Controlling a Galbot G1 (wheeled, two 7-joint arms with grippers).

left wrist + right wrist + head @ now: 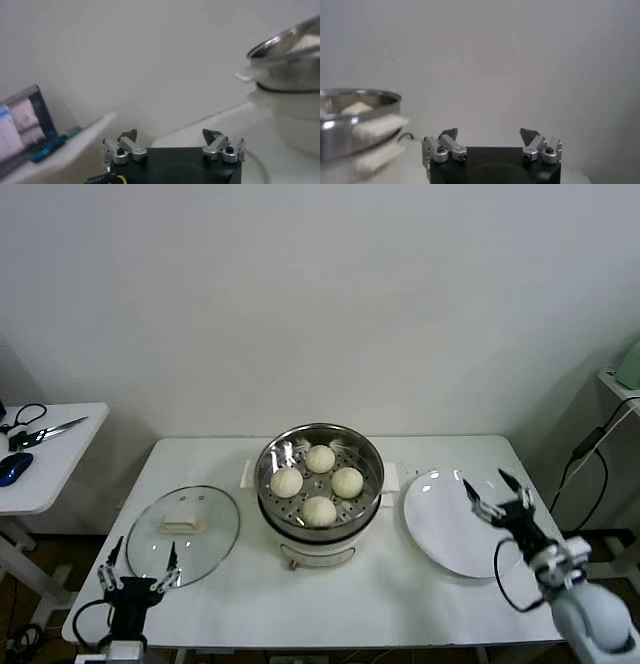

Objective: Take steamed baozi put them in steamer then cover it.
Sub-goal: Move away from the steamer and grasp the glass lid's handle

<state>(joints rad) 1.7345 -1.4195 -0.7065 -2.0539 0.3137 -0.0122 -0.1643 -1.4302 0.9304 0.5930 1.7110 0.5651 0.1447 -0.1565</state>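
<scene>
Four steamed baozi point(318, 483) sit in the steamer point(372, 459) at frame centre. The cover point(184, 529) lies flat at lower left; just below it the left gripper point(139, 566) stands wide and empty. The right gripper point(497, 488), jaws wide and empty, hangs over the white plate point(445, 529). A side table point(55, 469) with scissors point(45, 430) stands far left.

A white rectangular table point(330, 604) stands against a pale wall. At its middle sits a cream-white electric cooker base point(318, 552) carrying a round stainless-steel steamer point(320, 476). On the robot's left lies a round clear glass cover point(184, 534) with a cream oblong handle, flat on the tabletop. On the right lies a flat round white plate point(445, 529).
</scene>
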